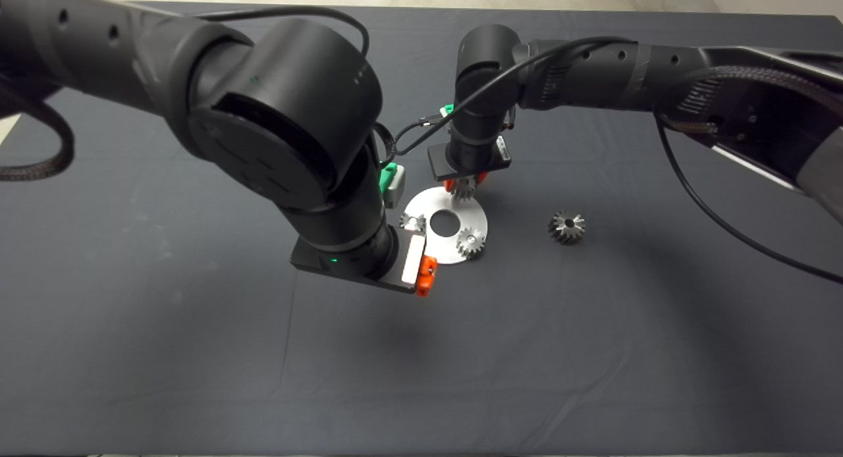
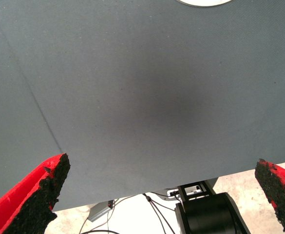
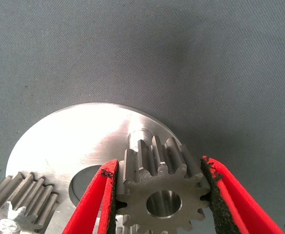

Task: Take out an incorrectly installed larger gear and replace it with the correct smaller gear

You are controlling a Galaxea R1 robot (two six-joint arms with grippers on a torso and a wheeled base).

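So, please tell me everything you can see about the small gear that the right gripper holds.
The smaller gear is bright silver steel with straight pointed teeth and a round centre hole. The right gripper is shut on it, one red finger with black pad on each side. It hangs just above the round silver plate, close to a bare peg. Whether it touches the plate cannot be told.

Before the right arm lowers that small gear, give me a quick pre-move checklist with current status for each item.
1. The right gripper is shut on the smaller gear: ok.
2. The larger gear is off the disc, on the mat: ok.
3. Free pin visible beside the held gear: ok.
4. Gear bore lined up over that pin: cannot tell.
5. The left gripper is open, empty, over bare mat: ok.
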